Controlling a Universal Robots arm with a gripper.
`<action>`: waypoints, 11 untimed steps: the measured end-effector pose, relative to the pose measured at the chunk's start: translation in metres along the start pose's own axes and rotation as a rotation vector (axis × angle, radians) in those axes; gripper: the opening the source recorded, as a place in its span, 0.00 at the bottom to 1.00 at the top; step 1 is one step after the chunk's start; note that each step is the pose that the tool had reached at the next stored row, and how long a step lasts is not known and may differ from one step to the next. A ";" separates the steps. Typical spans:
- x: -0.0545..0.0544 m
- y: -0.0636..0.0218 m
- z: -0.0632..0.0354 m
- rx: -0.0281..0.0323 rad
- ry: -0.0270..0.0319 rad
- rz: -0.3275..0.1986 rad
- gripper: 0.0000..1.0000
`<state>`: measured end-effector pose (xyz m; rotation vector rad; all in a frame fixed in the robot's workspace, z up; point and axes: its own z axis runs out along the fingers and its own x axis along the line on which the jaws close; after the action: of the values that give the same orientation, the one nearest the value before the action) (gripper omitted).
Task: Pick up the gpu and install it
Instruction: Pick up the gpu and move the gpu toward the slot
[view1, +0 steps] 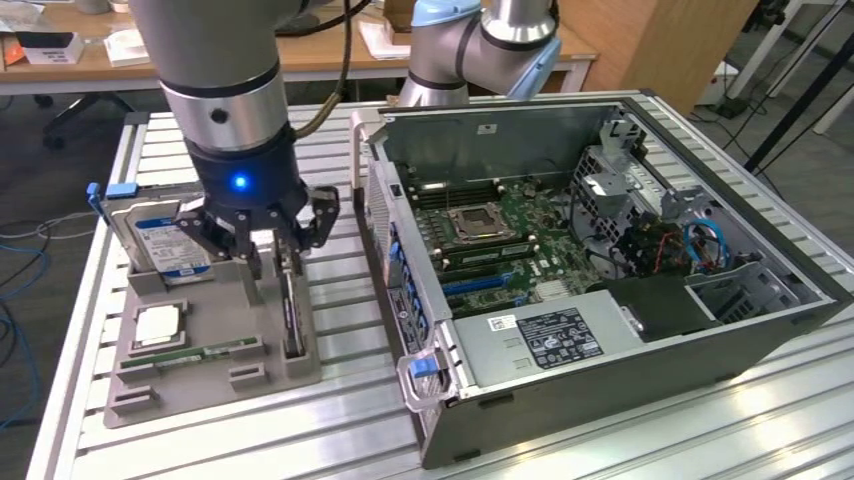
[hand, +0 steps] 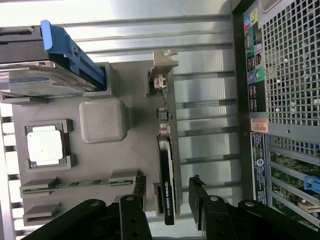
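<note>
The claw is part open and holds nothing. In the wrist view its two fingers stand one on each side of the gpu, with a free gap on both sides. The gpu stands on its long edge in a slot of the gray holder, along the holder's edge nearest the computer case. Between holder and case runs a narrow strip of bare slatted table. On the gpu's other side a gray block stands near. The case lies open, its board uncovered. In the exterior view the claw covers the gpu's far end and one corner of the hard drive. How high the fingertips are above the card's top edge, I cannot tell.
</note>
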<state>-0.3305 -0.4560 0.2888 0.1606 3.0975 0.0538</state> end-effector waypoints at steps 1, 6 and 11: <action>0.001 -0.0001 0.0017 0.0002 0.0001 0.000 0.47; 0.001 -0.0004 0.0109 0.0000 0.0000 0.000 0.47; -0.004 -0.0003 0.0201 0.0001 0.0001 0.000 0.47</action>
<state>-0.3259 -0.4561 0.2689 0.1606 3.0976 0.0536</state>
